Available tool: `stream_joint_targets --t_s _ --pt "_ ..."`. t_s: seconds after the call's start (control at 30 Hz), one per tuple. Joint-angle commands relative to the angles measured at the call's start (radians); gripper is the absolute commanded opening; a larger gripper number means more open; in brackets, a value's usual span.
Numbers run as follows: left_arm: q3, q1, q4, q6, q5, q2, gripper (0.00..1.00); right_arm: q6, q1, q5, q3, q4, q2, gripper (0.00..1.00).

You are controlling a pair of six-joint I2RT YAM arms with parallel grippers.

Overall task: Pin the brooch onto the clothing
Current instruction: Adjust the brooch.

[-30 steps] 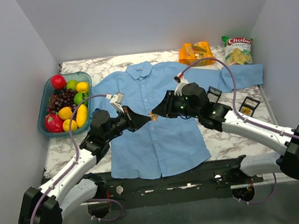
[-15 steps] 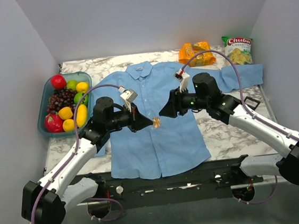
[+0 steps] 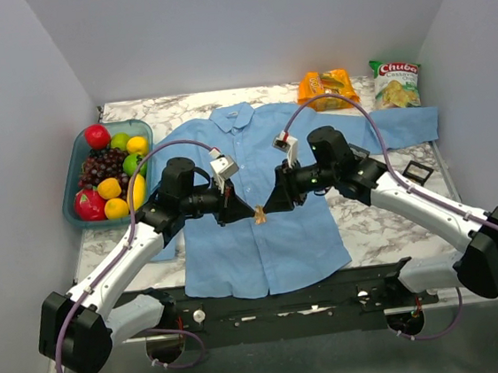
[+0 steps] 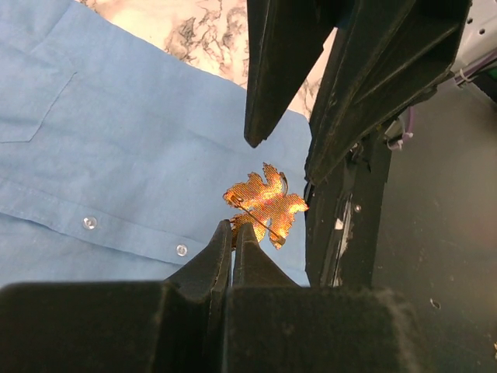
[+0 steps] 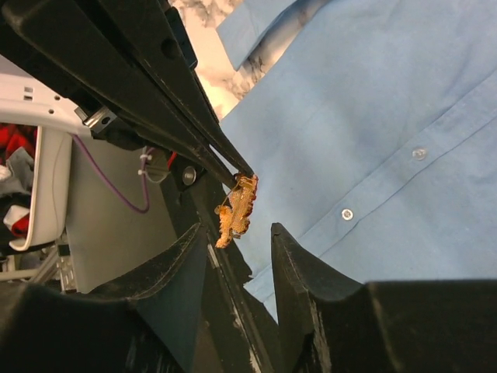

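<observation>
**Desk lead:** Which step are you on?

**Operator:** Mid-air handling, I'd say; nothing is pinned yet. My left gripper (image 3: 244, 210) is clamped tight on one edge of the brooch (image 4: 264, 203). It hangs at the centre of the overhead frame, above the front of the blue shirt (image 3: 264, 158) and near its buttons (image 4: 181, 249). It looks clear of the cloth.

**Desk lead:** And the right?

**Operator:** My right gripper (image 5: 237, 233) is partly open and holds nothing, with one finger on either side of the brooch.

**Desk lead:** What does the next move call for?

**Operator:** The thin pin (image 4: 256, 220) lies across the back of the brooch. I judge the right fingers must take hold without knocking the brooch out of that slim pinch. Then the point has to go down into the fabric.

**Desk lead:** What has changed from half a second back?

**Operator:** The right arm stood off toward the right of the frame, with a gap. Now it has closed in. The left arm and the brooch have barely shifted.
</observation>
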Motion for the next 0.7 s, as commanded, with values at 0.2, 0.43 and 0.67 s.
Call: stream_joint_targets --t_s 0.2,0.43,0.67 --pt "0.0 0.005 -0.019 0.04 0.064 -0.009 0.0 -0.015 0.023 -0.029 0.04 -0.002 0.064 0.43" --pt "-0.002 0.005 -0.024 0.043 0.063 -0.011 0.0 -0.013 0.04 -0.043 0.063 -0.003 0.095 0.36" --pt "-0.003 0.005 -0.025 0.043 0.05 -0.02 0.0 -0.019 0.048 -0.049 0.065 -0.008 0.103 0.23"
